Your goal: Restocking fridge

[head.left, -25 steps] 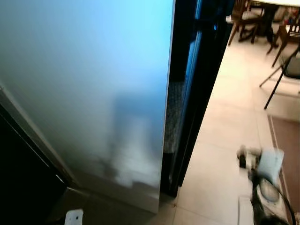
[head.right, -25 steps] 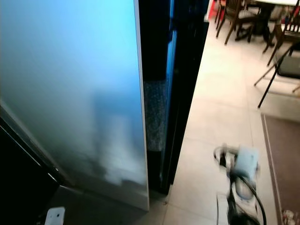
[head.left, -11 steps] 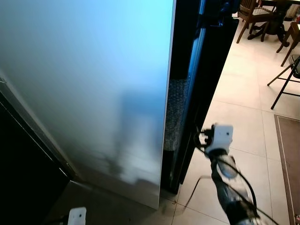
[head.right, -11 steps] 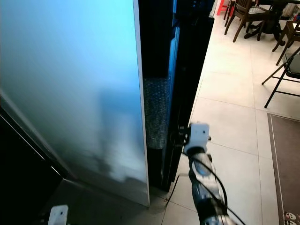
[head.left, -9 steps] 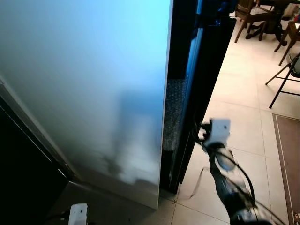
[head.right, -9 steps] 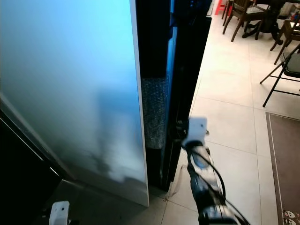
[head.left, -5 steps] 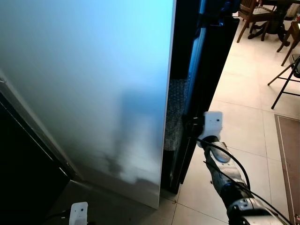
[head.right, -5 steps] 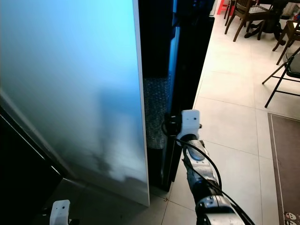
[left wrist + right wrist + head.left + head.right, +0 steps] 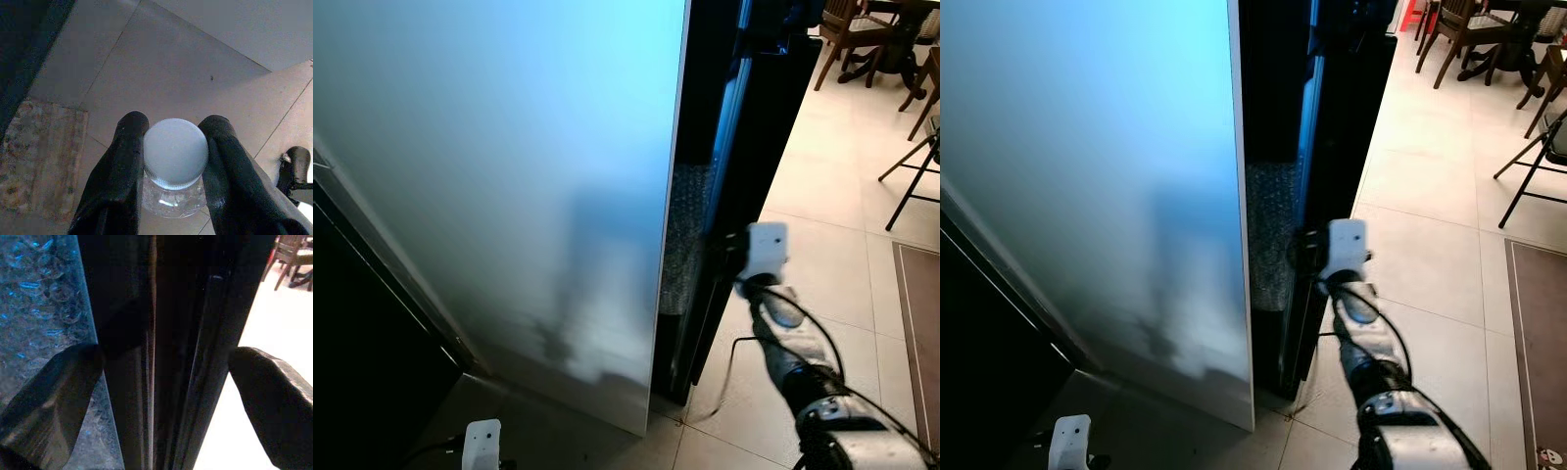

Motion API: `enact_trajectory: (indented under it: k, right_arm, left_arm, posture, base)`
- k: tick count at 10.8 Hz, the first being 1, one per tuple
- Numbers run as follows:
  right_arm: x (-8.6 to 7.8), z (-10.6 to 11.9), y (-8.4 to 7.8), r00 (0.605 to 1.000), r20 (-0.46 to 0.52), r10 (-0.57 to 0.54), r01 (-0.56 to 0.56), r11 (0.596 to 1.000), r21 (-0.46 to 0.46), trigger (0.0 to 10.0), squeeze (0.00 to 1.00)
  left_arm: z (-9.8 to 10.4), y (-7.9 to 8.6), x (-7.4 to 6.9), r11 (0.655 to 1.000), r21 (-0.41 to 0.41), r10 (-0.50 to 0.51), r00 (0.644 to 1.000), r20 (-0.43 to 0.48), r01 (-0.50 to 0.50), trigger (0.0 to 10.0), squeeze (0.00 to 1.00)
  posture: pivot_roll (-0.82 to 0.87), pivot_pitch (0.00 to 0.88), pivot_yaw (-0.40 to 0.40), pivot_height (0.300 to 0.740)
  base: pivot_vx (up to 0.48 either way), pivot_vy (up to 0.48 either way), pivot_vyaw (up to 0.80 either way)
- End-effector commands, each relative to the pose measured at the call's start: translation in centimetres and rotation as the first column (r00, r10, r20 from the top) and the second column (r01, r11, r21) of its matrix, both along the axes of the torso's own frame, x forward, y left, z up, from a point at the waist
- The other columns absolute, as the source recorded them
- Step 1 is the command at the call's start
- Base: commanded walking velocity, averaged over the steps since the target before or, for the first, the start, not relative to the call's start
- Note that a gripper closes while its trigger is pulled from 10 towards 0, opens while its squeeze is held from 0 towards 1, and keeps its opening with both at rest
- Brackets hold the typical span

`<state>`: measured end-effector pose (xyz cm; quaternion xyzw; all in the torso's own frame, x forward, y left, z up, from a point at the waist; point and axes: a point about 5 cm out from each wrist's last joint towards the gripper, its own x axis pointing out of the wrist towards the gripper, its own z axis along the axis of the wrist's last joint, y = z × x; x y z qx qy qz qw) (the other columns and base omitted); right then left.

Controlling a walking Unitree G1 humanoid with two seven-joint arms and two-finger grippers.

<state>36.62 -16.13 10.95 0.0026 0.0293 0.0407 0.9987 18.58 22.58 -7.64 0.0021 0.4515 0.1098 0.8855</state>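
Straddling fridge door edge (image 9: 195,357), right gripper (image 9: 166,396) spread, left gripper (image 9: 171,161) clamping bottle (image 9: 173,156)

head pair: down at fridge door (image 9: 509,176) | wrists: along tools, close

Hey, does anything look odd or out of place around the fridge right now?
One oddity: bubble wrap is wedged in the gap between the pale panel and the black fridge door edge, beside the open right gripper. Nothing looks spilled or damaged.

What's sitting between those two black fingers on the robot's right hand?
The dark edge of the fridge door. In the right wrist view the right gripper is open, one finger on each side of that edge.
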Motion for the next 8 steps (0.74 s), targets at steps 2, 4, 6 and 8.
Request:
enact_trajectory:
  k: [2, 4, 6, 8]
  right_arm:
    - [0.5, 0.7, -0.5, 0.999, 0.021, -0.029, 0.029, 1.0, -0.001, 10.0, 0.0]
    - [0.6, 0.8, -0.4, 1.0, 0.022, -0.014, 0.015, 1.0, -0.012, 10.0, 0.0]
    - [0.6, 1.0, -0.8, 0.999, 0.033, -0.04, 0.041, 0.999, -0.018, 10.0, 0.0]
    - [0.3, 0.9, -2.1, 0.992, 0.056, -0.109, 0.11, 0.994, -0.023, 10.0, 0.0]
  left_arm:
    - [-0.4, -0.1, -0.7, 1.0, 0.007, -0.005, 0.999, -0.037, 0.006, 10.0, 0.0]
    - [-0.4, -0.2, -0.6, 1.0, 0.006, -0.009, 0.999, -0.036, 0.009, 10.0, 0.0]
    - [-0.3, -0.3, -0.5, 1.0, 0.005, -0.011, 0.999, -0.034, 0.011, 10.0, 0.0]
    - [-0.5, -0.3, -0.9, 1.0, 0.006, -0.014, 0.999, -0.039, 0.015, 10.0, 0.0]
  posture:
    - [-0.09, 0.0, 0.015, 0.74]
    - [-0.09, 0.0, 0.013, 0.74]
    - [-0.09, 0.0, 0.013, 0.74]
    - [-0.09, 0.0, 0.013, 0.74]
  base:
    - [0.0, 0.0, 0.0]
    - [0.0, 0.0, 0.0]
    - [0.0, 0.0, 0.0]
    - [0.0, 0.0, 0.0]
